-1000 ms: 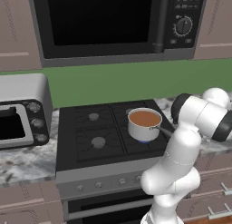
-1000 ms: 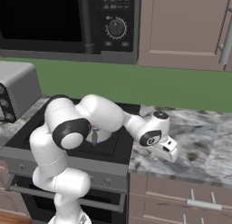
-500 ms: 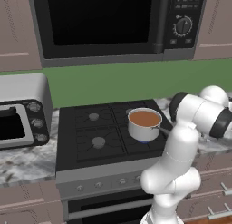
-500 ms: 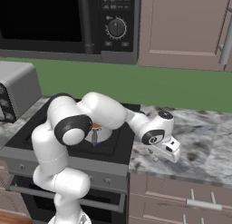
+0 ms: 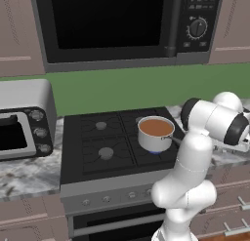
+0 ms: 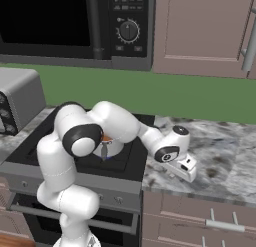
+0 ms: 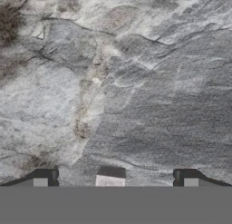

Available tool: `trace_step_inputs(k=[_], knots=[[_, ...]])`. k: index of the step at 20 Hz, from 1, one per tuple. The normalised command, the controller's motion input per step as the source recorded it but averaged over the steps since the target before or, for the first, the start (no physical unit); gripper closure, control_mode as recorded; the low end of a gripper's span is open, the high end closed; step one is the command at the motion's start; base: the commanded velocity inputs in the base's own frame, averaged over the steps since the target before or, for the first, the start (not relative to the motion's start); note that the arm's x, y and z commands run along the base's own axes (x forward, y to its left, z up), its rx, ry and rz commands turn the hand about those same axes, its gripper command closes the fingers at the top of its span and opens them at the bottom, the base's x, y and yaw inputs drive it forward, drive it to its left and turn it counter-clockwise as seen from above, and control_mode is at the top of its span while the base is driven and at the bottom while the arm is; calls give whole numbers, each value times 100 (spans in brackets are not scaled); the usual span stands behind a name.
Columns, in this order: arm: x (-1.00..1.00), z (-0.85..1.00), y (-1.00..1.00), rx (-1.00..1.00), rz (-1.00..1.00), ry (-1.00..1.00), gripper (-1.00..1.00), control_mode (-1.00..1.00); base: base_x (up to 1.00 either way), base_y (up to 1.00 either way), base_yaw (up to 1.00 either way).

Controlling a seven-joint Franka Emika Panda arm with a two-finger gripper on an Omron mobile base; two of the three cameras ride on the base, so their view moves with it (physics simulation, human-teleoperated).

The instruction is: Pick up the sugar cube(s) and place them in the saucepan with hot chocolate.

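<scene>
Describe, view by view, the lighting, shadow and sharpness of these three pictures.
Left base view: even, flat light, glare-free saucepan. Right base view: soft shadow under the end effector on the marble counter. Hand view: marble veins smeared and blurry, two dark fingertips at the bottom.

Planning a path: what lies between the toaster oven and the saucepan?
Left base view: between toaster oven and saucepan, a marble counter strip, then the stove's bare burners.
</scene>
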Motion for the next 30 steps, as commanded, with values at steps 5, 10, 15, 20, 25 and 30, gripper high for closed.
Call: trace_step_inputs(k=[5, 10, 15, 20, 25, 30], knots=[[0, -15, 2, 0, 0, 0, -100, -100, 0, 0, 0], [0, -17, 1, 0, 0, 0, -100, -100, 0, 0, 0], [0, -17, 7, 0, 0, 4, -100, -100, 0, 0, 0], [0, -8, 27, 0, 0, 1, -100, -100, 0, 0, 0], [-1, -7, 15, 0, 0, 3, -100, -100, 0, 0, 0], [-11, -23, 0, 0, 0, 5, -100, -100, 0, 0, 0]])
